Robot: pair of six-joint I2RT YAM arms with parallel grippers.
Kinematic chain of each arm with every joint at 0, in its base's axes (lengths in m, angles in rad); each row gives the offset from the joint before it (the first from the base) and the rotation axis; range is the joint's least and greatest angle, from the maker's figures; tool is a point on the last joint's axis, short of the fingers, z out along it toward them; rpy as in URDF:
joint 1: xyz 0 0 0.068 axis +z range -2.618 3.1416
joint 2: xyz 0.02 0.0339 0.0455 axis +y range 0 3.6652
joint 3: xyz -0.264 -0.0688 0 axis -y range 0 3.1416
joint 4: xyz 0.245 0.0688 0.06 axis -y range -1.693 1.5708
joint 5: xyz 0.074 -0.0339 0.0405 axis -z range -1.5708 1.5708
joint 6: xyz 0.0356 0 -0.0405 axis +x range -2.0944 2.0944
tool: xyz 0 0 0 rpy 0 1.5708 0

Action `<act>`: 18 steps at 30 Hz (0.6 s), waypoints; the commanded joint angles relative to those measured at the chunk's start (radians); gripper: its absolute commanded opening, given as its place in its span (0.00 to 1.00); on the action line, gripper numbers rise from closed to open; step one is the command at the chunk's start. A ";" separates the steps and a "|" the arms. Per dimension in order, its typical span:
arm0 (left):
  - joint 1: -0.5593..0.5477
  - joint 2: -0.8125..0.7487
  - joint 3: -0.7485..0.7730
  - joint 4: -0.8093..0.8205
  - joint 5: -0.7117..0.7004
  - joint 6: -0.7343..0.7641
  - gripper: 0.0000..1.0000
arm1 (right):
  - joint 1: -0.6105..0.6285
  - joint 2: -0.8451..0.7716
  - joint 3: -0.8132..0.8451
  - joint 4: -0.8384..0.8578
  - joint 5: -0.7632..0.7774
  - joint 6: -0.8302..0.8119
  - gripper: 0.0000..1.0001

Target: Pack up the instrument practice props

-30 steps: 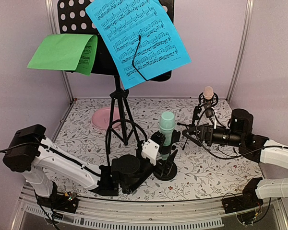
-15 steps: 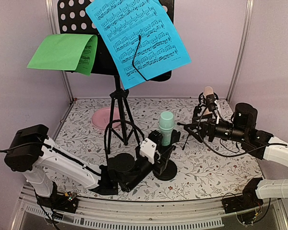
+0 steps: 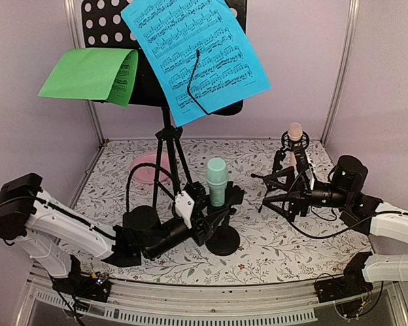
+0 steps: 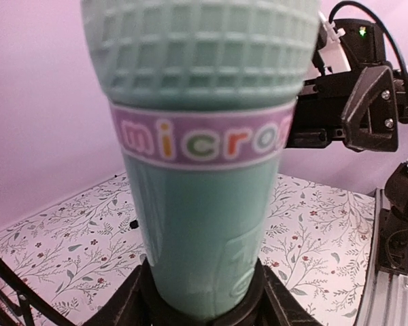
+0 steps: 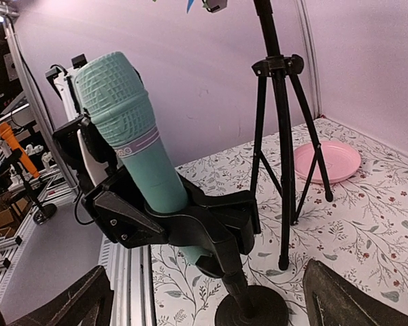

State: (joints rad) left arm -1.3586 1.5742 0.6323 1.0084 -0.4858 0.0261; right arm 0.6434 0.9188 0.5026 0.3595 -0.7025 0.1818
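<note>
Top external view: the left hand [image 3: 219,205] is clenched on the mint-green microphone [image 3: 216,178], which stands upright on its round stand [image 3: 223,242] mid desk [image 3: 285,248]. The right hand [image 3: 285,197], wide open, is farther off.

white links [image 3: 62,225], black joints [image 3: 345,174], black fingers [image 5: 357,299]

The left arm [image 3: 68,227] is stretched low from its base at the left toward the middle, with the forearm nearly level. The left end effector [image 3: 217,202] is clamped on a mint-green microphone [image 3: 216,178], 1 finger pressed to each side of its lower body. The right arm [image 3: 387,221] is reached leftward from its base, the forearm nearly level too. The right end effector [image 3: 285,197] is held spread, its 2 fingers [image 5: 353,299] set wide apart.
</note>
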 commanded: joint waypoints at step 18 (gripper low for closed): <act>0.321 -0.227 -0.119 -0.090 0.871 -0.057 0.45 | 0.091 0.281 -0.028 0.436 -0.168 -0.256 0.99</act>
State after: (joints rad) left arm -1.0878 1.3262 0.5251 0.8635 0.1982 -0.0238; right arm 0.6849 1.1954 0.4961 0.7357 -0.9249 0.0410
